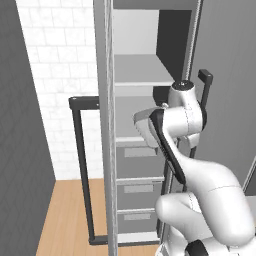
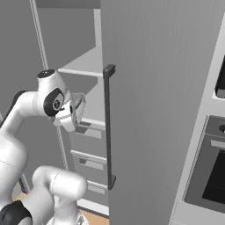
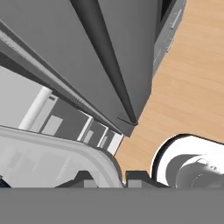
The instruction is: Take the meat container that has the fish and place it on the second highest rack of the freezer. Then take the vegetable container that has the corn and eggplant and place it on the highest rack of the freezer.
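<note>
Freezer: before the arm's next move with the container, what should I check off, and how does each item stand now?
1. Freezer door swung open: ok.
2. Container gripped: ok, its rim sits between the fingertips of the gripper.
3. Which food the container holds: cannot tell.
4. Highest rack free: ok on the part that shows.
5. Second highest rack free: cannot tell, the arm covers much of it.
6. Container already over a rack: cannot tell; it hangs at the freezer's front near the second highest rack.
</note>
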### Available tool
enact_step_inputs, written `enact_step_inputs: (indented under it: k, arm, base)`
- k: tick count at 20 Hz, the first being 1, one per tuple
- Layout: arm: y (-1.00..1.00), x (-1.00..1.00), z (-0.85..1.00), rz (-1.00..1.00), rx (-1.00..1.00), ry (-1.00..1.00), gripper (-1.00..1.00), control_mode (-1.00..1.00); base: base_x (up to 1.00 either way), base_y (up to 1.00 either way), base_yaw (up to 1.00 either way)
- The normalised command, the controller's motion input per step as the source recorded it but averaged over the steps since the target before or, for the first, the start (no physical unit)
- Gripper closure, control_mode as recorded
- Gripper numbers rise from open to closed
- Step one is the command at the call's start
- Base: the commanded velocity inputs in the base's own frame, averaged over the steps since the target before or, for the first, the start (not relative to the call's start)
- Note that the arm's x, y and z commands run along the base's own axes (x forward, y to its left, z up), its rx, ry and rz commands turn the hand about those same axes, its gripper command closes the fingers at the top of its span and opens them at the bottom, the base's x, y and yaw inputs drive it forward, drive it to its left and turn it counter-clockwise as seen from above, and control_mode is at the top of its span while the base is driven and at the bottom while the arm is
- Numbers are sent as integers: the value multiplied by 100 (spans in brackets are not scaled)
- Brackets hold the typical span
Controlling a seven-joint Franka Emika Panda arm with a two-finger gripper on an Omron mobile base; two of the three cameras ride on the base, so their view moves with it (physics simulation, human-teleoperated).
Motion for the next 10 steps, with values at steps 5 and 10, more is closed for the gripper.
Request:
enact_step_inputs:
  k: [5,10]
  arm:
    - [0,12,-59,0,0,1,100,-100]
    - [0,34,-69,0,0,-3,100,-100]
  base:
    - [0,0,0]
    - [0,0,0]
